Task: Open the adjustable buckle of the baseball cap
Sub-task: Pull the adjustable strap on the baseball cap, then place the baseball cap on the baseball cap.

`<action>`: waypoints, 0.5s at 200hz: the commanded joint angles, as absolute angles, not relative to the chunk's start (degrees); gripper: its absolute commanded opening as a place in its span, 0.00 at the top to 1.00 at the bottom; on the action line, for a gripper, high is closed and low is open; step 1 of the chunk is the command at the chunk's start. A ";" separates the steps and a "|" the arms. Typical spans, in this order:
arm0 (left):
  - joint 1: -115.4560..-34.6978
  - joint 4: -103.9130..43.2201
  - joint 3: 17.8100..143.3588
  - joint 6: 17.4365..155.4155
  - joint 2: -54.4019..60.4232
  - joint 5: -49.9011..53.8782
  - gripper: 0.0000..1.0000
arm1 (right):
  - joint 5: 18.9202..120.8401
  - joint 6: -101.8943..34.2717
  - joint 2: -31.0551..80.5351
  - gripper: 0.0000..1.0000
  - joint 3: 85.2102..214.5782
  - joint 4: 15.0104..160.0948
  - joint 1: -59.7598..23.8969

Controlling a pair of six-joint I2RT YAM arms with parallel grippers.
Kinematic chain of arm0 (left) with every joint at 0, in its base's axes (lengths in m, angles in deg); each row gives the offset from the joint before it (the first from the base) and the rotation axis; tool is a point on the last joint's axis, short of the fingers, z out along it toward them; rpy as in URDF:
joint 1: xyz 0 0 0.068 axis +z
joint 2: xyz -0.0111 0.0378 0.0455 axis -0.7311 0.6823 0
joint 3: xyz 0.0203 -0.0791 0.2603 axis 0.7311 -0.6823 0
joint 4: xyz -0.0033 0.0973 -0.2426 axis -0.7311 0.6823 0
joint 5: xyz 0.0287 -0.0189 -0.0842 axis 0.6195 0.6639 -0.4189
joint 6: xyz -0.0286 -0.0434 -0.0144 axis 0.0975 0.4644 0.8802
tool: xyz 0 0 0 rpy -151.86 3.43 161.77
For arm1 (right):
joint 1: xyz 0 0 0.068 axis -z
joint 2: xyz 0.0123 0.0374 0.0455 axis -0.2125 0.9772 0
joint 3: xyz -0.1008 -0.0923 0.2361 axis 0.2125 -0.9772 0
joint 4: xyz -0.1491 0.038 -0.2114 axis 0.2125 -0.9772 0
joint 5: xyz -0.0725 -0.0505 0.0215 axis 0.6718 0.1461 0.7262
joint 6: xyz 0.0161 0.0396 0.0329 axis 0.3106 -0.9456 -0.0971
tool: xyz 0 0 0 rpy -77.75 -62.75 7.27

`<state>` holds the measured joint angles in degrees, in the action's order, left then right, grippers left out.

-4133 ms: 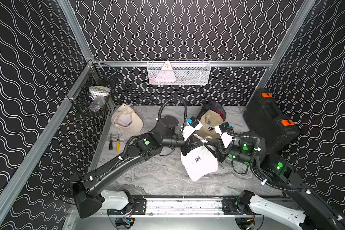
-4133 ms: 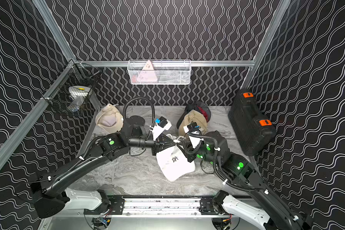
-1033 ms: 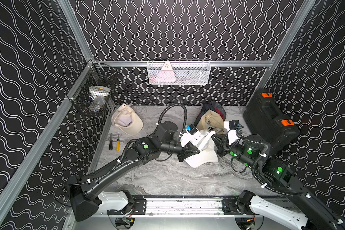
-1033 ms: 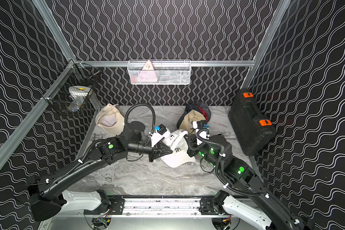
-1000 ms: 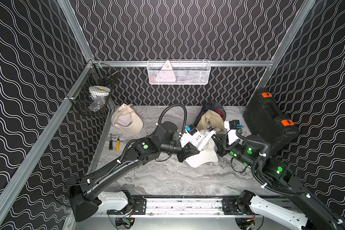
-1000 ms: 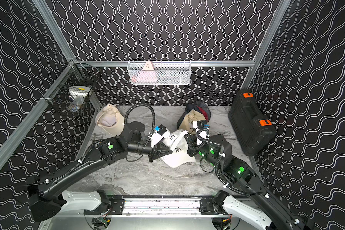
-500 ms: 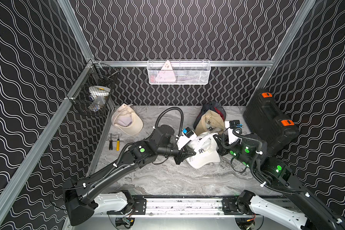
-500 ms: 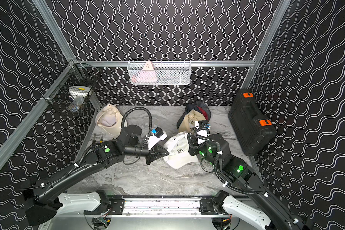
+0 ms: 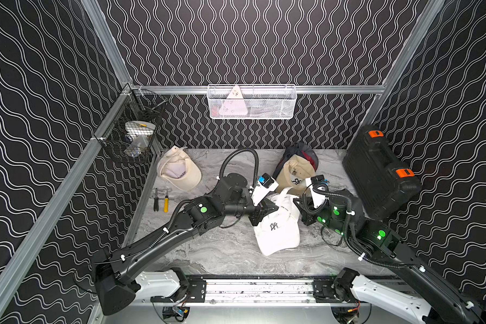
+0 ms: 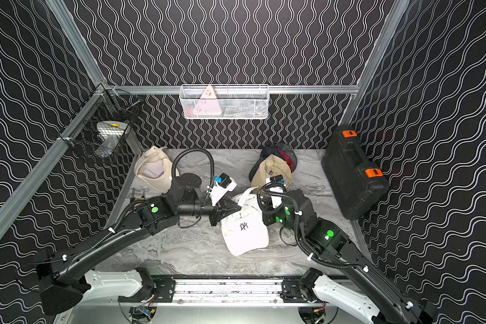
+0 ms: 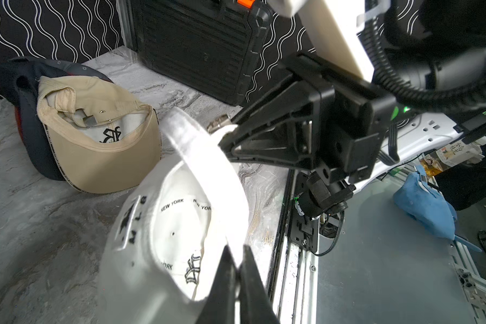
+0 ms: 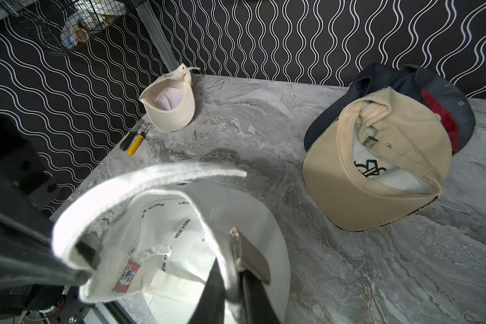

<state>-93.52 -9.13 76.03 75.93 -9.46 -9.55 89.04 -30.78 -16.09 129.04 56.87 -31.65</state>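
A white baseball cap (image 9: 275, 227) (image 10: 243, 227) with a black logo hangs between my two grippers, brim toward the front edge. Its long white strap (image 11: 205, 157) arcs over the cap's open back. My left gripper (image 11: 236, 248) (image 9: 274, 209) is shut on one end of that strap. My right gripper (image 12: 230, 270) (image 11: 222, 140) is shut on the strap's other end. The metal buckle (image 12: 247, 256) (image 11: 218, 123) sits right at its fingertips. The strap's loose tail (image 12: 222, 171) sticks out free.
A tan cap (image 9: 295, 174) lies upside down on a navy and red cap (image 9: 306, 151) just behind the grippers. A cream cap (image 9: 180, 174) and two screwdrivers (image 9: 161, 199) are at the left. A black case (image 9: 379, 171) leans at the right wall.
The white cap still hangs with its logo up and its brim toward the front. The left gripper has stayed on the strap, and the right one has closed on it.
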 commanded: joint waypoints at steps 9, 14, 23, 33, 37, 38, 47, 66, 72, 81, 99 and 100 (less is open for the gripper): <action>-93.32 -12.72 76.59 76.76 -8.74 -8.20 1.00 | 88.86 -31.02 -16.44 0.78 128.41 56.15 -31.74; -93.28 -12.84 76.64 76.77 -8.55 -8.19 1.00 | 88.91 -30.95 -16.45 0.76 128.34 55.98 -31.74; -93.21 -13.02 76.73 76.90 -8.34 -8.04 1.00 | 88.89 -30.94 -16.51 0.72 128.25 55.78 -31.72; -93.15 -13.28 76.86 76.94 -8.19 -7.85 1.00 | 88.92 -30.93 -16.56 0.69 128.09 55.58 -31.75; -93.12 -13.32 76.83 76.94 -8.22 -7.84 1.00 | 88.99 -30.93 -16.58 0.68 128.07 55.46 -31.76; -93.17 -13.33 76.87 76.94 -8.20 -7.84 1.00 | 88.99 -30.93 -16.58 0.68 128.07 55.47 -31.72; -93.04 -13.33 77.02 76.89 -8.17 -7.58 1.00 | 88.96 -30.91 -16.82 0.67 127.98 55.33 -31.67; -92.90 -12.87 77.76 76.52 -7.74 -7.71 1.00 | 89.31 -30.97 -17.37 0.66 127.83 54.98 -31.68; -92.73 -12.72 77.98 76.45 -7.53 -7.75 1.00 | 89.46 -31.02 -17.68 0.66 127.87 54.94 -31.70; -92.62 -12.56 78.21 76.35 -7.41 -7.63 1.00 | 89.82 -31.02 -18.03 0.65 127.85 54.75 -31.69; -92.35 -12.62 78.54 76.24 -7.46 -7.47 1.00 | 90.47 -31.19 -18.80 0.65 127.98 54.39 -31.74; -92.30 -12.63 78.52 76.28 -7.47 -7.48 1.00 | 90.52 -31.19 -18.88 0.65 127.94 54.37 -31.75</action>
